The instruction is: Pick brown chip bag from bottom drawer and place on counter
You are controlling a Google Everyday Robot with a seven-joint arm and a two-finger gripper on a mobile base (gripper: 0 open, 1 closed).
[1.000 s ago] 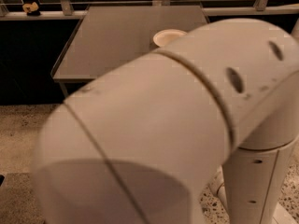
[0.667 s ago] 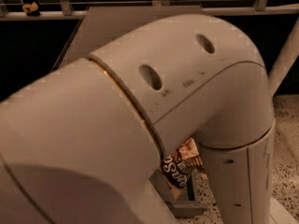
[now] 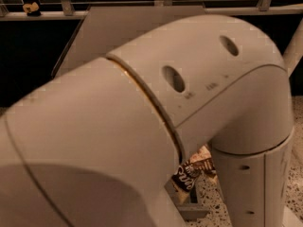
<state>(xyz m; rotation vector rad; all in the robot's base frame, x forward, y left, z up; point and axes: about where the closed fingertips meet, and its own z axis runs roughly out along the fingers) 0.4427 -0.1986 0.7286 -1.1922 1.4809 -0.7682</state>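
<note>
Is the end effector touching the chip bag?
Cannot tell: in the camera view the arm hides the end effector; only part of the brown chip bag shows below it.

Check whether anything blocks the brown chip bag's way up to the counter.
Cannot tell: the robot's own arm hides nearly all the space between the brown chip bag and the counter. The gripper is out of view, presumably behind the arm by the bag.

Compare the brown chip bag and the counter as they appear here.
The counter is a flat, plain grey slab; the brown chip bag is crinkled, dark with white lettering. The counter sits high in the view, the bag low, beneath the arm, off the counter. Both are partly hidden by the arm, which also hides the gripper.
</note>
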